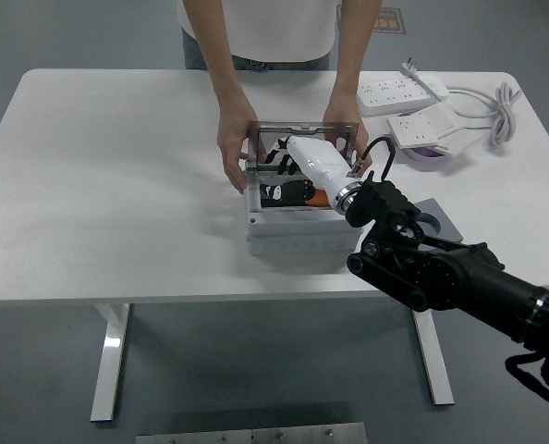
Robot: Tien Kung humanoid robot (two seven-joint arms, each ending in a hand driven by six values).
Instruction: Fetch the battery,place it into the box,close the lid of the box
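A grey box stands at the table's middle with its clear lid raised at the far side. Inside lies the battery, orange, showing beside my wrist. My right hand, white with black fingers, reaches into the box from the right; its fingers are spread just in front of the lid, above the battery and holding nothing. A person at the far side steadies the box with one hand on its left wall and the other hand at the lid's right edge.
White power strips and a coiled cable lie at the back right, next to a white block on a purple dish. A grey plate with a hole sits right of the box, partly under my arm.
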